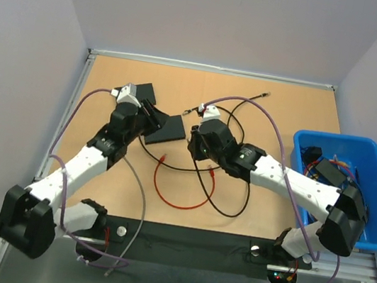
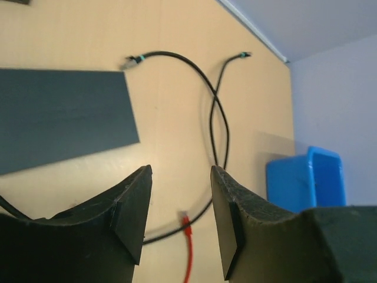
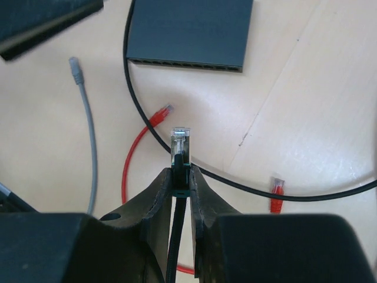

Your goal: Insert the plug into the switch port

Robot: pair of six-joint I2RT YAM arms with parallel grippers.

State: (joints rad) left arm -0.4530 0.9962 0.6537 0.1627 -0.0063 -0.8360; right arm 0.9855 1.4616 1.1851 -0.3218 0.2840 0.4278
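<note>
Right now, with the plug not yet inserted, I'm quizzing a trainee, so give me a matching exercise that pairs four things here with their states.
Things:
1. left gripper
2. right gripper
3. red cable
4. switch

States:
A. lies loose on the table
B. shut on the plug
C. open, holding nothing
D. dark flat box, its port row facing the plug

Pairs: 1-C; 2-B; 3-A; 4-D

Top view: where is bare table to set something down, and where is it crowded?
Bare: the far table strip behind the switch, and the far right corner beside the blue bin. Crowded: the middle, where the red cable and black cables loop near the switch.
</note>
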